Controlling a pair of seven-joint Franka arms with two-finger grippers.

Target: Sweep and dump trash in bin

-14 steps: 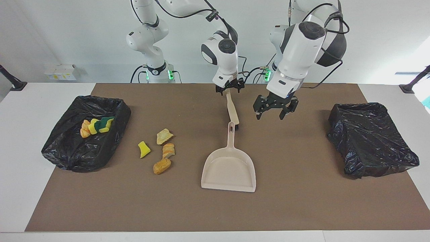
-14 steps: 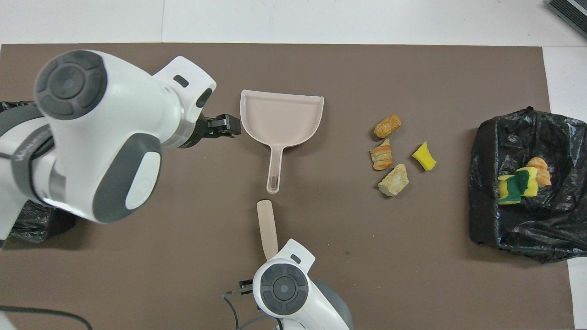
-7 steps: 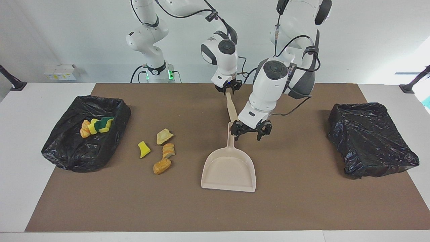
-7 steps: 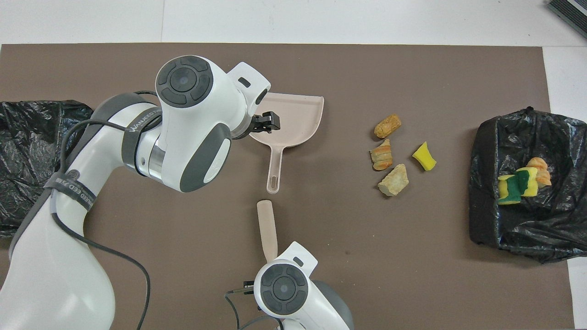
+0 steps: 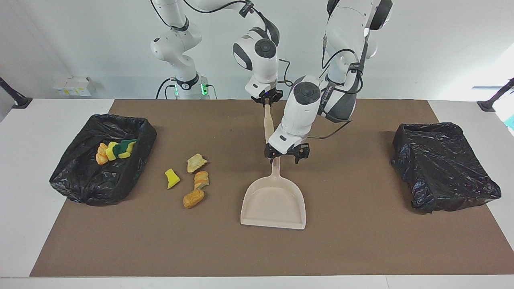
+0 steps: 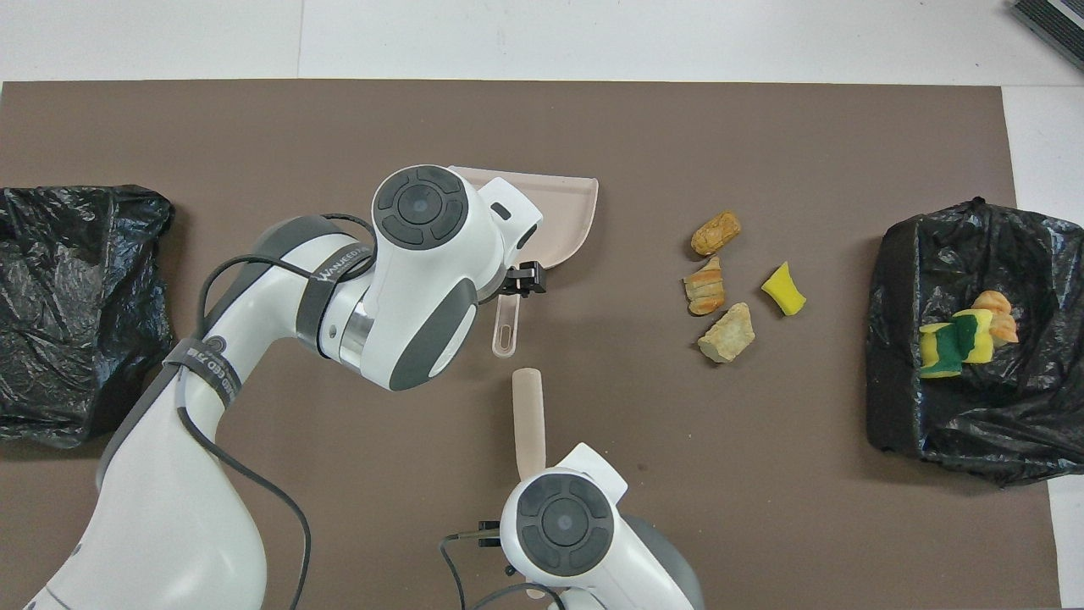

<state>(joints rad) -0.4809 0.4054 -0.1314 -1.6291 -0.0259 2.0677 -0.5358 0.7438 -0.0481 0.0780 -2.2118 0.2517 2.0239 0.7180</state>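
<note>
- Pick-up-the-tools step, by the look of it, sweeping not begun.
- Right gripper (image 5: 266, 101) up off the mat, jaws pinched shut on the top of the beige brush (image 5: 268, 123), which hangs down toward the dustpan's handle.
- Left gripper (image 5: 286, 152) low over the handle of the dustpan (image 5: 274, 200), jaws spread wide either side of it, nothing held yet.
- Loose trash (image 5: 192, 178): four bits on the brown mat (image 5: 361, 241), between the dustpan and the bin (image 5: 80, 176) at the right arm's end; three more bits already in that bin (image 6: 965, 335).
- Second bin (image 5: 443, 164) at the left arm's end, nothing seen in it.
- Next move probably: close on the dustpan handle, then set the pan's open lip just beside the loose bits so the brush can push them in.
- Plenty of bare mat around the pan and the bits for swinging both tools; tight spot is brush tip and left gripper crowding at the handle.
- Bin wall near the bits, so watch for overshoot.
</note>
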